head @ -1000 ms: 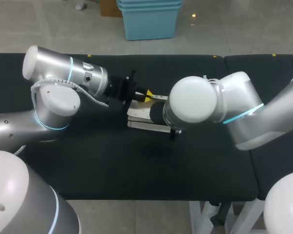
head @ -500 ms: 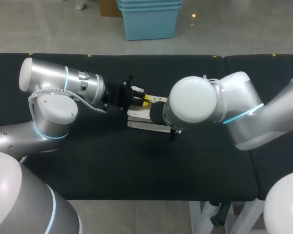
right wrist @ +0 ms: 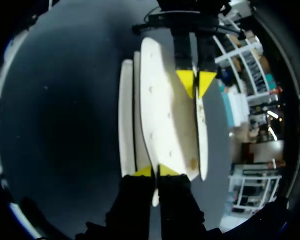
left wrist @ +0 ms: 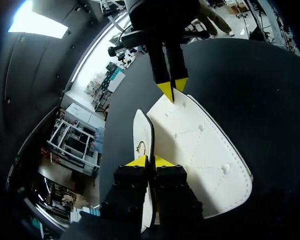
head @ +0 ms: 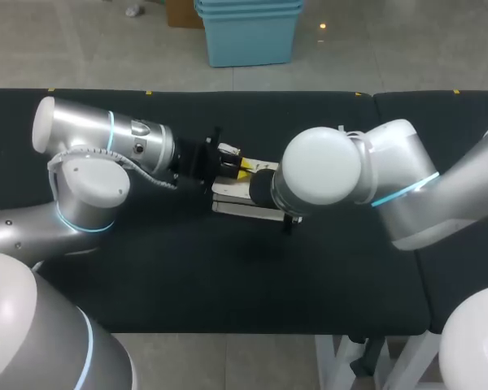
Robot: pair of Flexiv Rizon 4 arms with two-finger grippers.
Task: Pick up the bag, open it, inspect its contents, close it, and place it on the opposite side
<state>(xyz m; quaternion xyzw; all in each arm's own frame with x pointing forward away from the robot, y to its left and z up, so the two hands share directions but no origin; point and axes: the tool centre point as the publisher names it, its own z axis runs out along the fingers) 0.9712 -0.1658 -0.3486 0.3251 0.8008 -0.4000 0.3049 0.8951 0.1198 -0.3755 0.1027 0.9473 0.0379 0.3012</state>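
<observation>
A white quilted bag lies at the middle of the black table, spread open. In the left wrist view my left gripper is shut on the thin flap with the gold clasp. The wide panel lies beside it. My right gripper pinches that panel's far edge. In the right wrist view my right gripper is shut on the panel, and my left gripper holds the flap opposite. In the head view my left gripper meets the bag, and my right arm covers its own fingers.
A seam divides the black table from a second black surface at the right. Bare black cloth spreads in front of the bag and to both sides, under the arms.
My left gripper has drawn a little to the left with the flap and its arm has swung. The right arm has not moved.
</observation>
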